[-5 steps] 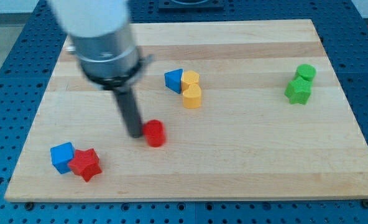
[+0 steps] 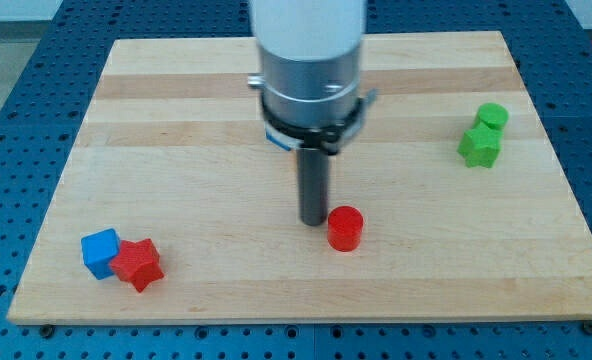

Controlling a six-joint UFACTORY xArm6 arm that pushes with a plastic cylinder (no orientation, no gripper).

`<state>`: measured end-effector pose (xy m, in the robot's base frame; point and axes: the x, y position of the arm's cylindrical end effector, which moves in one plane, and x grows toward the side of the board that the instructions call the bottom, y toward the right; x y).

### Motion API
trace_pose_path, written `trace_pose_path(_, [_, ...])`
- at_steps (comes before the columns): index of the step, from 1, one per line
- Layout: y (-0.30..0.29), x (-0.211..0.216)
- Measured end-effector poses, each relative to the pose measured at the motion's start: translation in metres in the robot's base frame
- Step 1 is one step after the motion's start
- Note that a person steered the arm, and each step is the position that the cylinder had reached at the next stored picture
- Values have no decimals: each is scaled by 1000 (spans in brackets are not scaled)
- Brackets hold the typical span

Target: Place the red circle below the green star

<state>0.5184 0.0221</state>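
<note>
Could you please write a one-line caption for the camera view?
My tip sits just left of the red circle, far from the green star.

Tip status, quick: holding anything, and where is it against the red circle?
My tip: a plain rod, holding nothing; it stands just to the view's left of the red circle, close against its side.

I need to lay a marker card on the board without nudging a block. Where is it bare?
Widest bare patch: between the red circle and the green star, down to the board bottom edge. Also bare: the top-left corner. Crowded: bottom left, where the blue cube touches the red star, and around my tip beside the circle.
</note>
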Motion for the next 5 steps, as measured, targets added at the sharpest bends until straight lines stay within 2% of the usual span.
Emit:
trace_pose_path(1, [67, 5])
trace_pose_path(2, [65, 5])
trace_pose_path(4, [-9, 9])
trace_pose_path(5, [2, 26])
